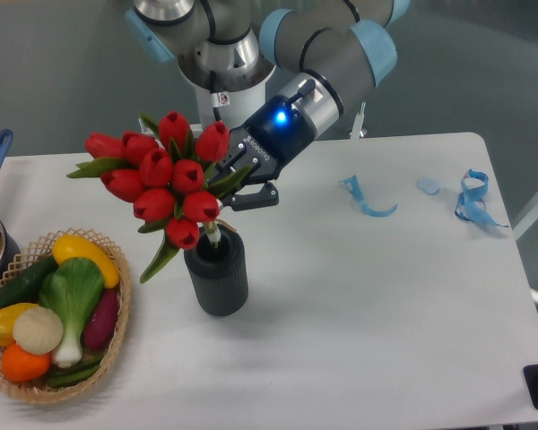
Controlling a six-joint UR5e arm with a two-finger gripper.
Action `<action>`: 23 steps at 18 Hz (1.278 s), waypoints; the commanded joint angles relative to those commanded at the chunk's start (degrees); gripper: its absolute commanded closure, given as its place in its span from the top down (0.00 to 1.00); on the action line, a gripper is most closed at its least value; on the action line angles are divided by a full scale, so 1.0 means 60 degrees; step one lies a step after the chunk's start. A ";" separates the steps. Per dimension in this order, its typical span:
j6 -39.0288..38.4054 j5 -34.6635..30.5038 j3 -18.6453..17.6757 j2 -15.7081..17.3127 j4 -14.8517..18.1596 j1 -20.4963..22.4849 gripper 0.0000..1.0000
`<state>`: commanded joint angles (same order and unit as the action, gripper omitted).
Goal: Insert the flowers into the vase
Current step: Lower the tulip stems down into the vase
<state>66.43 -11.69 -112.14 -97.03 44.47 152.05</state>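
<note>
Red flowers (161, 184) hang tilted above the vase (217, 277), stems just entering its mouth. Gripper (236, 182) closed on the stems; lowering and release appear to remain.

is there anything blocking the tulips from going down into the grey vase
Nothing visible blocks it. The flowers, held by the gripper, lean out to the left above the vase, and a pale stem end already reaches its open mouth. The vegetable basket sits apart to the left.
</note>
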 joint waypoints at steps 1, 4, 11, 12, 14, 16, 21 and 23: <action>0.0248 0.0000 -0.0146 -0.0059 0.0000 0.0015 0.08; 0.0953 0.0000 -0.0527 -0.0176 0.0000 0.0000 0.08; 0.1831 0.0000 -0.1187 -0.0396 -0.0015 0.0015 0.08; 0.1920 0.0000 -0.1260 -0.0512 0.0000 0.0015 0.08; 0.2009 0.0000 -0.1275 -0.0703 -0.0015 0.0015 0.08; 0.2081 0.0000 -0.1319 -0.0835 -0.0029 0.0015 0.08; 0.2711 -0.0015 -0.1481 -0.1040 -0.0029 0.0132 0.08; 0.2814 -0.0087 -0.1495 -0.1055 -0.0015 0.0103 0.08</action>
<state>83.32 -12.21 -121.11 -103.36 44.38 152.67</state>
